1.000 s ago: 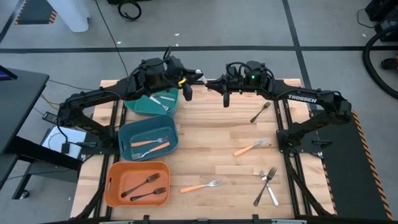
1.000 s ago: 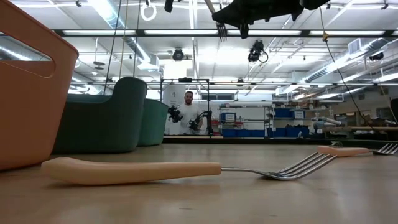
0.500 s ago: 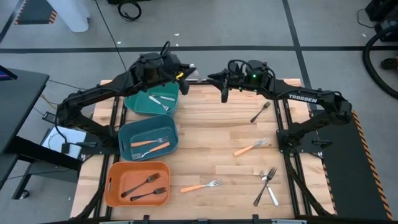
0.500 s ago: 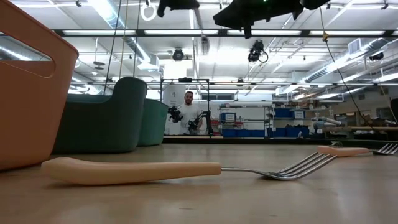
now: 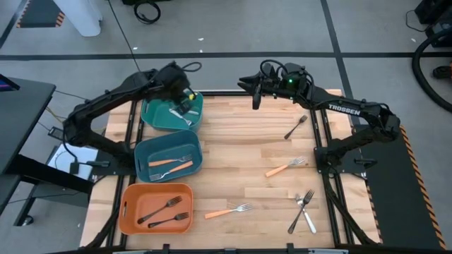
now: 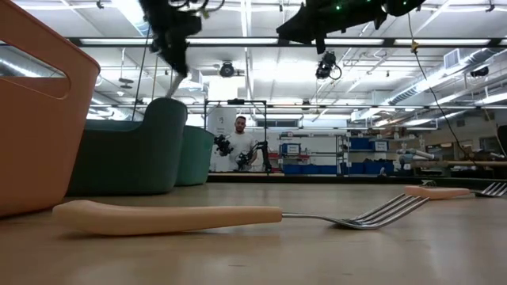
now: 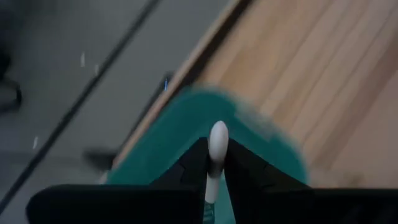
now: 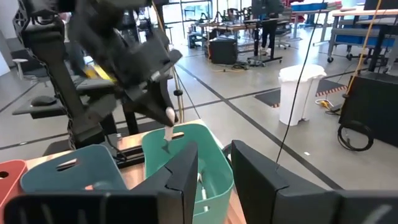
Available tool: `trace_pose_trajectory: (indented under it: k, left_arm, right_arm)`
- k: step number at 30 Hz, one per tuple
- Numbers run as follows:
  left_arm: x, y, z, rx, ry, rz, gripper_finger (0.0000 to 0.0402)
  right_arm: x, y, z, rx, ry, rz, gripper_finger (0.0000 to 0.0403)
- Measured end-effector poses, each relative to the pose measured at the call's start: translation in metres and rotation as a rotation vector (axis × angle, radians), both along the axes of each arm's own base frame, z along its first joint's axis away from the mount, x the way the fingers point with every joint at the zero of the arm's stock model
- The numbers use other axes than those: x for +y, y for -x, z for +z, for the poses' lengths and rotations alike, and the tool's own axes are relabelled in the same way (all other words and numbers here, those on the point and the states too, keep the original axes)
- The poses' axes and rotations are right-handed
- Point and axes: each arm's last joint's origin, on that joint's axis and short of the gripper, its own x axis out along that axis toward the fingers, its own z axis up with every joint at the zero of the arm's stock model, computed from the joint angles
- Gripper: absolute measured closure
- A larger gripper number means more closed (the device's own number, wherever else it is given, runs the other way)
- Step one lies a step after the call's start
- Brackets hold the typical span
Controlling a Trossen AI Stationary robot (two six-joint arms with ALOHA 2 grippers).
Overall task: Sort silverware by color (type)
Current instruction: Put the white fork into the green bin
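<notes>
My left gripper (image 5: 181, 104) is above the far green bin (image 5: 161, 118), shut on a white-handled fork (image 7: 217, 142). It also shows in the right wrist view (image 8: 163, 107) and the low view (image 6: 171, 49). My right gripper (image 5: 255, 90) is open and empty, high over the table's far edge. White-handled forks (image 5: 188, 113) lie in the green bin, orange-handled forks (image 5: 171, 164) in the blue bin (image 5: 145, 152), black forks (image 5: 161, 210) in the orange bin (image 5: 127, 212). On the table lie two black forks (image 5: 296, 127), two orange-handled forks (image 5: 284, 168) (image 5: 228, 211) and a white-handled fork. My left gripper pinches the fork's white handle (image 7: 215, 163) between its two fingers. The rounded handle end (image 7: 218, 134) sticks out past the fingertips. The fingers slant down over the green bin. The fork is lifted clear; its tines are hidden behind the fingers.
The three bins stand in a row along the table's left side. The loose forks lie on the table's right half and near middle. An orange-handled fork (image 6: 198, 215) lies close to the low camera. A person (image 6: 240, 142) stands far behind the table.
My left gripper has drawn away from my right gripper at the table's far middle and gone toward the table's left edge and down, carrying the white-handled fork over the green bin. My right gripper has stayed high at the far edge.
</notes>
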Motion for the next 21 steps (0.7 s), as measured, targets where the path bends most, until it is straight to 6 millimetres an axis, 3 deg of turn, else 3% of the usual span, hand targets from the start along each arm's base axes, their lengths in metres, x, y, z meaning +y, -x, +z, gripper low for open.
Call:
trace_pose_trajectory:
  k: [9, 21]
  left_arm:
    - [0.03, 0.012, -0.028, 0.213, 0.111, 0.1, 0.0356]
    - [0.06, 0.004, -0.063, 0.402, 0.164, 0.003, 0.028]
  right_arm:
    - [-0.008, 0.004, 0.001, -0.003, 0.01, -0.127, 0.0298]
    - [-0.017, 0.009, 0.003, -0.031, 0.014, -0.343, 0.0298]
